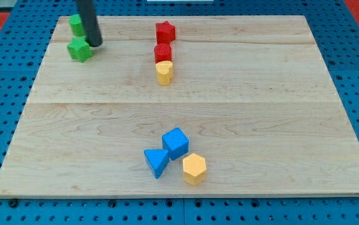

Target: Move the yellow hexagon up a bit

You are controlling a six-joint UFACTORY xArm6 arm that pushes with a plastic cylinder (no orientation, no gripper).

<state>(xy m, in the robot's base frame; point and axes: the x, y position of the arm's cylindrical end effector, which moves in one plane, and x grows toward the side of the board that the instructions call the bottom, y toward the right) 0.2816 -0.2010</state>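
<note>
The yellow hexagon [194,168] lies near the view's bottom middle of the wooden board [279,112], touching or nearly touching a blue cube [176,142] above it and close to a blue triangle [157,162] on its left. My dark rod comes down at the view's top left; my tip [96,44] rests just right of a green star [79,49] and below a second green block [76,25]. The tip is far from the yellow hexagon, up and to the left of it.
A red star [165,31], a red cylinder-like block [162,52] and a yellow block [164,72] stand in a column at the top middle. The board lies on a blue pegboard [4,94].
</note>
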